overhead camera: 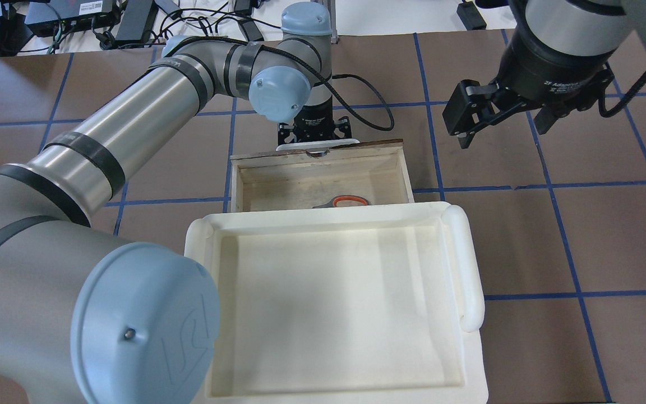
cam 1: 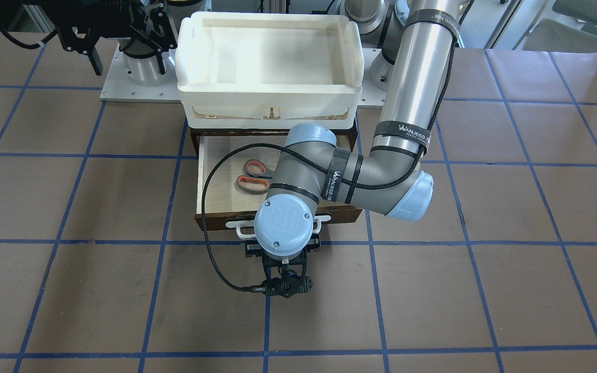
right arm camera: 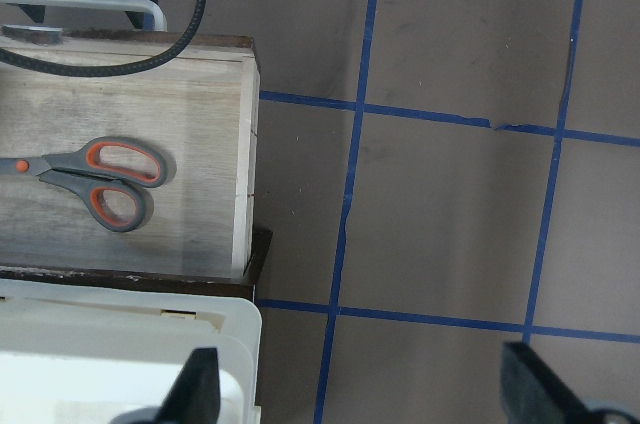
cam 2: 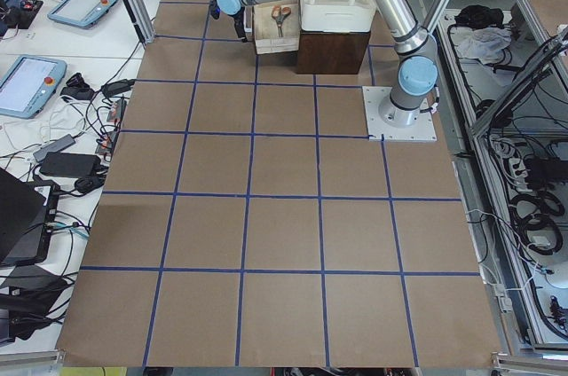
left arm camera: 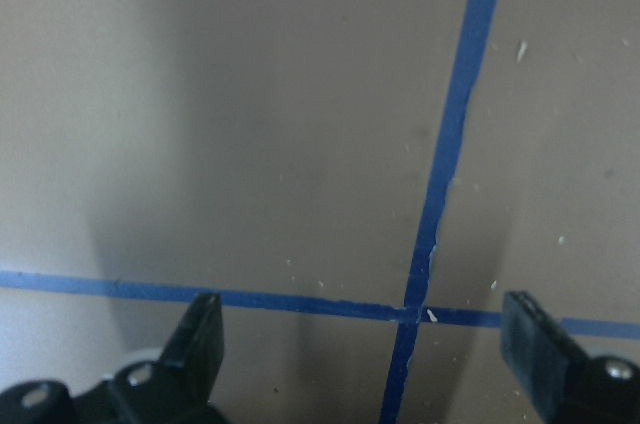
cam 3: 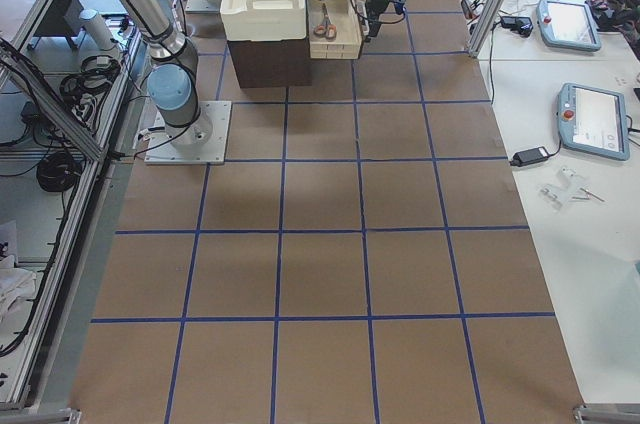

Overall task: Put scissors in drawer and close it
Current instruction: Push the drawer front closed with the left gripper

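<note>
Left gripper (left arm camera: 362, 304): fingers spread wide and holding nothing. It points down at the table (left arm camera: 250, 94), just outside the drawer front and beside the white bar handle (overhead camera: 314, 147). Whether a finger touches the handle cannot be told.
Right gripper (right arm camera: 360, 354): fingers spread, empty, hovering above the table off the drawer's side, apart from it.
Scissors (right arm camera: 95, 179): lying flat on the pale wooden floor of the drawer (cam 1: 221, 176), handles toward one side wall. The first part of the task looks done.
Drawer state: pulled fully out from under the white tray (overhead camera: 469, 258), so closing it is likely the step in hand.
Risk, slipped push: the fingers are spread and nothing is seen between them, so a push may catch only the thin handle bar. A finger could then ride over or under it and scrape the dark front.
Risk, skewed drawer: a push off the middle of the front could twist the drawer in its slot and jam it partway.
Risk, cable: the black cable (cam 1: 205, 197) from the left wrist loops out over the drawer's side. It could snag on the drawer wall or tray as the arm drives inward.
Risk, sliding unit: nothing visible pins the cabinet (cam 3: 268, 62) down. A hard shove might move it and the tray rather than shut the drawer.
Risk, scissors: a sudden stop could send them sliding to the back.
</note>
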Robot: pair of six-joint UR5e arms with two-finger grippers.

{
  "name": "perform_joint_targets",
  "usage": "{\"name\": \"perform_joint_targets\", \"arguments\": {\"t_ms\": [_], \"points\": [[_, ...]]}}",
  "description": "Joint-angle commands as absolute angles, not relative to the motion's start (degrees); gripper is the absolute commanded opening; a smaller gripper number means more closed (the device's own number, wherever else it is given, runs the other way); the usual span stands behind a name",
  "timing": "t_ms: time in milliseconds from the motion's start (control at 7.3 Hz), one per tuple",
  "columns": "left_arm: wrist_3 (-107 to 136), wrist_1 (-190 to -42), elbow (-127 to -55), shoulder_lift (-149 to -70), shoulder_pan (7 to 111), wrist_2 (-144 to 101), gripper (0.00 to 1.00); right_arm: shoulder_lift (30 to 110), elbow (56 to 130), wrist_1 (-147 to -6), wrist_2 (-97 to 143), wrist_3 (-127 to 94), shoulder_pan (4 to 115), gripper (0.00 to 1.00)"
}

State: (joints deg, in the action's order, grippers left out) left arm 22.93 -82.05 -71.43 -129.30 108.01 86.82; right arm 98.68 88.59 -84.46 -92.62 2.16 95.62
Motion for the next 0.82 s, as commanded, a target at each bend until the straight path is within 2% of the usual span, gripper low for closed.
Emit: {"name": "perform_joint_targets", "arguments": {"t_ms": [0, 411, 685], "points": [[23.0, -84.3, -71.5, -127.0, 108.3, 85.1, 1.00, 99.0, 88.6, -84.5, -92.5, 2.2, 95.6, 1.00], [23.1, -87.3, -72.5, -124.4, 108.9, 85.2, 1.00, 98.9, 88.6, -84.5, -92.5, 2.3, 95.5, 1.00], [23.1, -87.5, -76.4, -121.7, 111.1, 85.4, 1.00, 98.8, 88.6, -84.5, -92.6, 2.3, 95.3, 1.00]]}}
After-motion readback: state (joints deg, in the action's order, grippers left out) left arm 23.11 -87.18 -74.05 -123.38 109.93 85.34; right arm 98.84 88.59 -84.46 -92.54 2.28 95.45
